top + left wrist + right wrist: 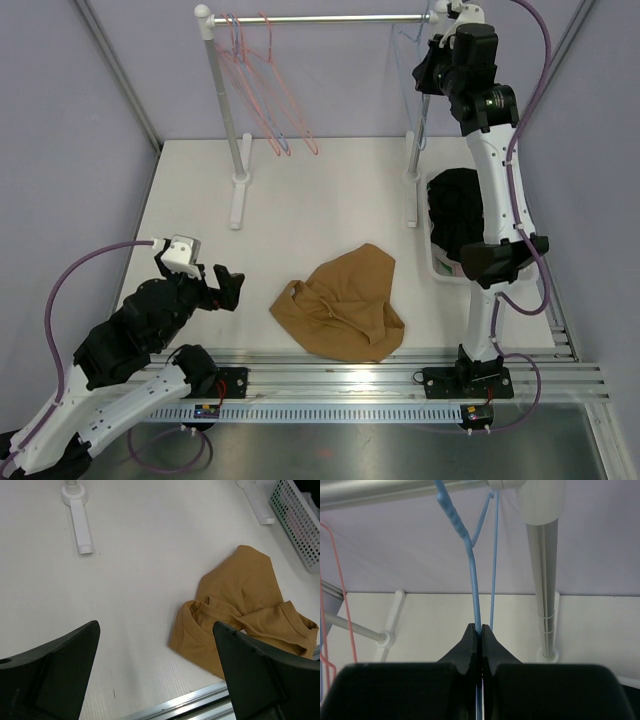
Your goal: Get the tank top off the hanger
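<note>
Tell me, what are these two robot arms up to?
The mustard-brown fabric tank top lies crumpled on the white table, already off any hanger. The right end effector is shut on a thin blue hanger at the metal clothes rail. The left end effector sits open and empty, well above the table.

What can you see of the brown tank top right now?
The tank top is mustard-brown cloth, lying crumpled and partly folded on the table, near the middle of its front rail. Hemmed strap and neck openings show on its near side. No gripper touches it; the open left gripper sits apart, to its left.
</note>
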Tool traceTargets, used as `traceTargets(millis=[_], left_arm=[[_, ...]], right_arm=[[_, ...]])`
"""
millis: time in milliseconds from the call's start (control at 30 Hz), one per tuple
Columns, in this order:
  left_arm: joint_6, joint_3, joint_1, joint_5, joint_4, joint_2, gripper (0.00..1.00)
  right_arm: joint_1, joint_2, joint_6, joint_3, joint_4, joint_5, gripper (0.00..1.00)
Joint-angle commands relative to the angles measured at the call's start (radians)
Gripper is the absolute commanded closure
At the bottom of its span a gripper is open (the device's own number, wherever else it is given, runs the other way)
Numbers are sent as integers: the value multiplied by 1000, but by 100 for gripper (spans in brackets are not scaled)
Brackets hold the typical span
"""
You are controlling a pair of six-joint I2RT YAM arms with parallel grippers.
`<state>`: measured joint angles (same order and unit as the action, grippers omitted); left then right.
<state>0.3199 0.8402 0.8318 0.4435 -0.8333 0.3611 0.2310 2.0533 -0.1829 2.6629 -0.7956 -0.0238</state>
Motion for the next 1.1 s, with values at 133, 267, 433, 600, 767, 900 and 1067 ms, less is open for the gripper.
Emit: traceTargets(millis=[133, 267, 433, 600, 767, 900, 1067], left_arm=[[-21, -4, -8, 31, 56, 7, 1], [-24, -4, -19, 18, 57, 10, 1], [-24, -4, -28, 18, 59, 13, 1], [-15, -1, -43, 43, 51, 9, 1], [34, 13, -115, 162, 17, -4, 1], [41, 8, -178, 167, 25, -24, 1], [36, 5, -214, 156, 26, -10, 1]], right_arm=[[-13, 41, 7, 11, 7, 51, 100], [-13, -1, 7, -67, 44, 48, 98], [-13, -54, 6, -61, 12, 57, 51], [-12, -216, 19, -208, 13, 120, 9], [54, -490, 42, -676, 103, 153, 1], [180, -717, 36, -1057, 160, 76, 1], [387, -864, -39, -1325, 216, 0, 1]])
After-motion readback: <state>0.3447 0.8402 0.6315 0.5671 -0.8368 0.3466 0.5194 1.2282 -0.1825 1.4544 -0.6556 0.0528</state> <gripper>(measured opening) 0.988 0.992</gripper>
